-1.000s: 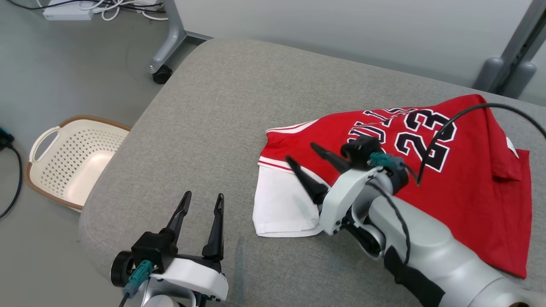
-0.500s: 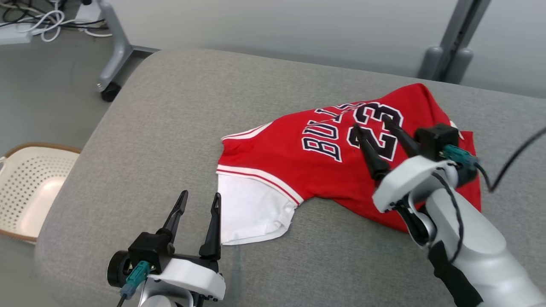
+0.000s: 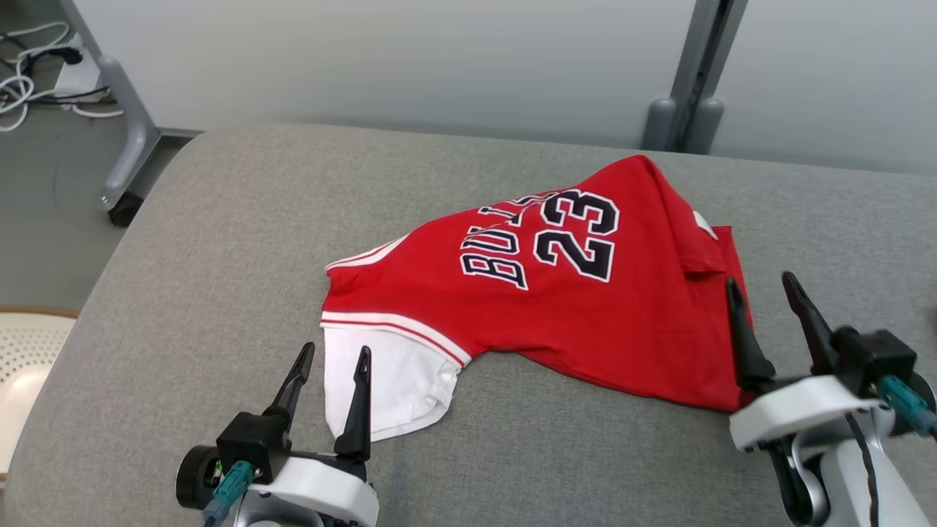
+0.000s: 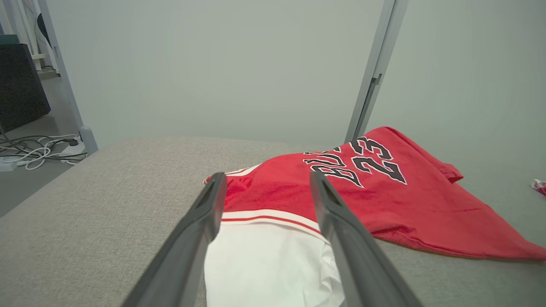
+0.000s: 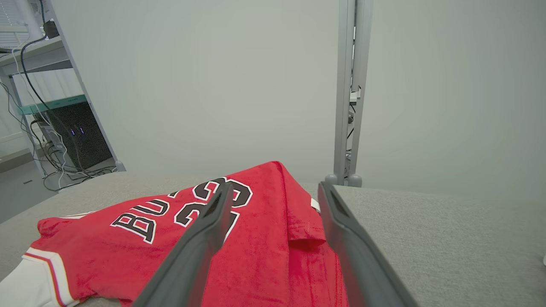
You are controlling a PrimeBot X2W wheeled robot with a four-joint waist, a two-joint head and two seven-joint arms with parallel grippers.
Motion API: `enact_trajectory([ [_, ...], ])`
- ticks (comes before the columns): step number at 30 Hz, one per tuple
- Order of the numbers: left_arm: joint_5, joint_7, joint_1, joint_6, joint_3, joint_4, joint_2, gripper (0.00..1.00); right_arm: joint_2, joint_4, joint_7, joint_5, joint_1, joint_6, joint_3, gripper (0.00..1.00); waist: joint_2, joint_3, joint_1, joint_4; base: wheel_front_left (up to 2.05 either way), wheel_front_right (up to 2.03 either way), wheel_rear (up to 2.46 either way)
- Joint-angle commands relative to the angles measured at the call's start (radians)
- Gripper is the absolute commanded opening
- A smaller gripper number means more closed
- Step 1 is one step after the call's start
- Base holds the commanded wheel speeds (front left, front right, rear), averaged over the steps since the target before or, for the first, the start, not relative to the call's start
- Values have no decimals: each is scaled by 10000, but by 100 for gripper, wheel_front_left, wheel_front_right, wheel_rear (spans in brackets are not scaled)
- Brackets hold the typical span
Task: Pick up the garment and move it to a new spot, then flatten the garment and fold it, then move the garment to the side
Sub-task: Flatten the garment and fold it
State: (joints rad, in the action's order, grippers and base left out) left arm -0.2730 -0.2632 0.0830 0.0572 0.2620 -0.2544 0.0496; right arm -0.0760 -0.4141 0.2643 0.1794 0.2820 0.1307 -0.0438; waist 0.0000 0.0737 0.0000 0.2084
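Note:
The garment (image 3: 585,307) is a red jersey with "23" in black and a white sleeve, lying rumpled and partly folded over itself on the grey padded table (image 3: 241,241). It also appears in the left wrist view (image 4: 384,200) and the right wrist view (image 5: 256,243). My left gripper (image 3: 333,356) is open at the lower left, its fingertips just over the white sleeve's near edge, holding nothing. At the lower right my right gripper (image 3: 760,282) is open beside the garment's right edge, with nothing between its fingers.
A cream perforated basket (image 3: 22,366) sits on the floor at the far left. A grey upright post (image 3: 692,66) stands behind the table. A wheeled frame leg (image 3: 124,168) and white cables (image 3: 29,80) lie on the floor at the upper left.
The head camera has swung right. My right gripper has drawn back off the garment toward the lower right and stayed open. The left gripper has moved a little right, to the white sleeve's edge.

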Motion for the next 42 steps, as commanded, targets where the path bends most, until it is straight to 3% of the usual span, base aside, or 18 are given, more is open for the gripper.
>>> enact_trajectory([
  [1,79,-21,-115,-24,-75,-7,50,100,22,306,2,-153,-366,2,222,100,0,-201,0,-188,0,0,0],
  [7,154,-21,-376,-101,-189,-71,75,100,189,1187,2,-407,-1385,2,660,100,0,-541,0,-456,0,0,0],
  [15,198,-21,-646,-145,-370,-113,121,100,233,1854,3,121,-2265,2,556,100,0,-910,0,-693,0,0,0],
  [42,329,-21,-744,-291,-631,-323,106,100,233,1988,3,638,-2744,2,546,100,0,-1292,0,-845,0,0,0],
])
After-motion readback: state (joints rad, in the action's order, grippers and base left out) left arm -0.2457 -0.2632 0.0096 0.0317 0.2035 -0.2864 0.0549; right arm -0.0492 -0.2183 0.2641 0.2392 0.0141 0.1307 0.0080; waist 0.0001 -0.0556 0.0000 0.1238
